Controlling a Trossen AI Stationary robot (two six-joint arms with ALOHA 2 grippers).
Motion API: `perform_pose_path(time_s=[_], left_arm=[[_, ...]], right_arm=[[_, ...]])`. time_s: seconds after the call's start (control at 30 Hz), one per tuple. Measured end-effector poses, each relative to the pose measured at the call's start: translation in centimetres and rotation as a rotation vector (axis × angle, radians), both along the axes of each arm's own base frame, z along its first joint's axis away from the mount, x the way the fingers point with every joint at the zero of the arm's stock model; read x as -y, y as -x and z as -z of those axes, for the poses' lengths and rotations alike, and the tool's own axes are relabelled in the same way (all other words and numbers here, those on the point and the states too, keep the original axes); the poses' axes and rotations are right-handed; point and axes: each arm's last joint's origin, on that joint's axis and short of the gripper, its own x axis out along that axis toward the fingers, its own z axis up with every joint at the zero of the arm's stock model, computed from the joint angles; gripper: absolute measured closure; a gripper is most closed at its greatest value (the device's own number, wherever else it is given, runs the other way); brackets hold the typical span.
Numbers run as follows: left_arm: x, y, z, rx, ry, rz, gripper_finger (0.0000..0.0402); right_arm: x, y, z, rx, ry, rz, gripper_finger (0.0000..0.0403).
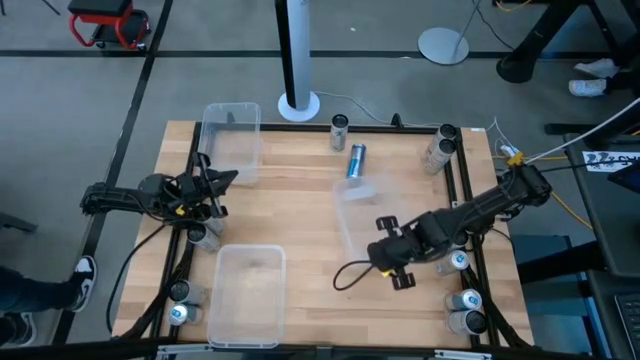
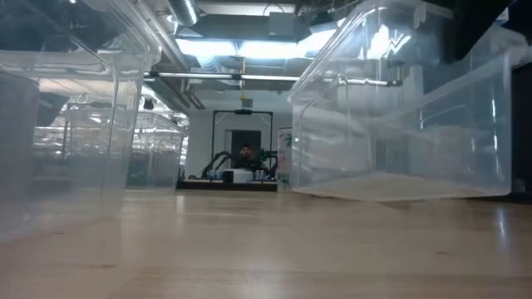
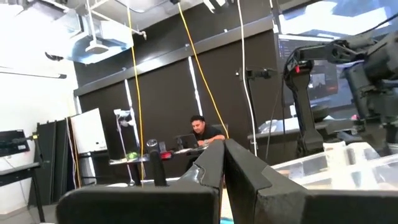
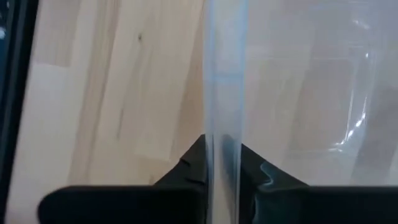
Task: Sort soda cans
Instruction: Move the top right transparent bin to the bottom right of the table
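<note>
Right gripper (image 4: 222, 163) pinches the wall of a clear bin (image 1: 365, 205) mid-table, prob. to reposition it for sorting. Soda cans (image 1: 356, 160) wait along table (image 1: 290, 200) edges. Left gripper (image 1: 215, 185), fingers together & empty, idles at left edge.

Cans (image 1: 357, 160) lie behind the tilted bin (image 1: 362, 205).

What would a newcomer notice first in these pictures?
The right gripper pinches the wall of a clear plastic bin at mid-table, tilting it off the wood. Two more clear bins sit on the left side, and soda cans stand and lie near the table's edges.
</note>
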Motion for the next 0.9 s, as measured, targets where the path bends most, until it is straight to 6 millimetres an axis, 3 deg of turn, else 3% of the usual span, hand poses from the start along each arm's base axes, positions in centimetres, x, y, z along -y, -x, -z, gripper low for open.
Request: perform_pose_path(time_s=[0.47, 0.9], left_arm=[[0.1, 0.1, -0.3, 0.029, -0.033, 0.022, 0.0396], [0.2, 0.4, -0.9, 0.088, -0.066, 0.047, 0.0396]], right_arm=[[-5.2, -1.4, 3.0, 0.006, -0.148, -0.002, 0.0355], [-9.4, 0.7, 3.0, 0.092, -0.197, 0.129, 0.0352]])
